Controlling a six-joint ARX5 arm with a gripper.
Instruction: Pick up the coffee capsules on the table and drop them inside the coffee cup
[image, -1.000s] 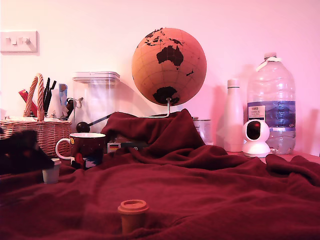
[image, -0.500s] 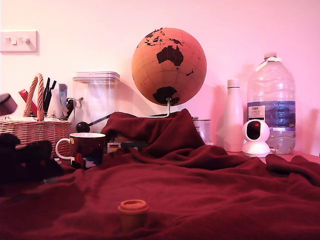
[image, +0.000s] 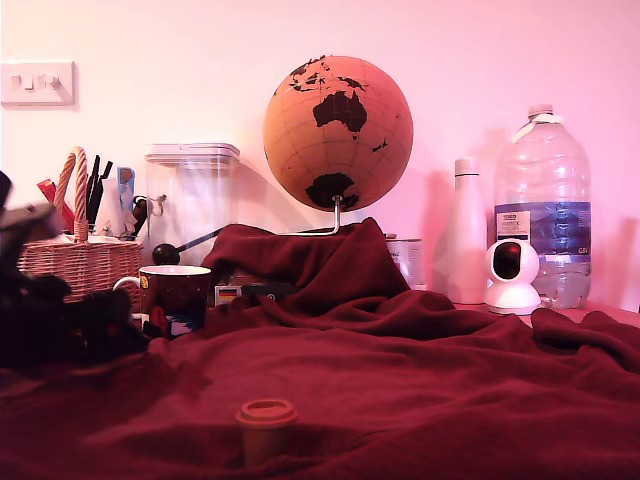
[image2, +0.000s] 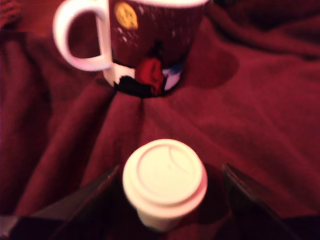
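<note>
A pale grey-white coffee capsule (image2: 165, 180) stands rim-up on the dark red cloth of the table (image2: 260, 110), between my gripper's (image2: 171, 167) two dark fingers (image2: 80, 205). The jaws are spread wider than the capsule's rim, with a gap on each side. Just beyond it stands the maroon coffee cup (image2: 150, 45), its white handle turned aside. In the exterior view my gripper (image: 105, 325) is a dark blur at the left, beside the coffee cup (image: 175, 297), and it hides the pale capsule. An orange-brown capsule (image: 266, 425) stands alone near the front.
A wicker basket (image: 80, 262) and a clear lidded canister (image: 192, 205) stand behind the cup. A globe (image: 338, 132), a white bottle (image: 466, 232), a small white camera (image: 511, 275) and a big water bottle (image: 543, 205) line the back. The cloth lies in thick folds.
My gripper has moved toward the exterior view's right, over the pale capsule, which now is hidden behind it there. The cup and the orange-brown capsule have not moved.
</note>
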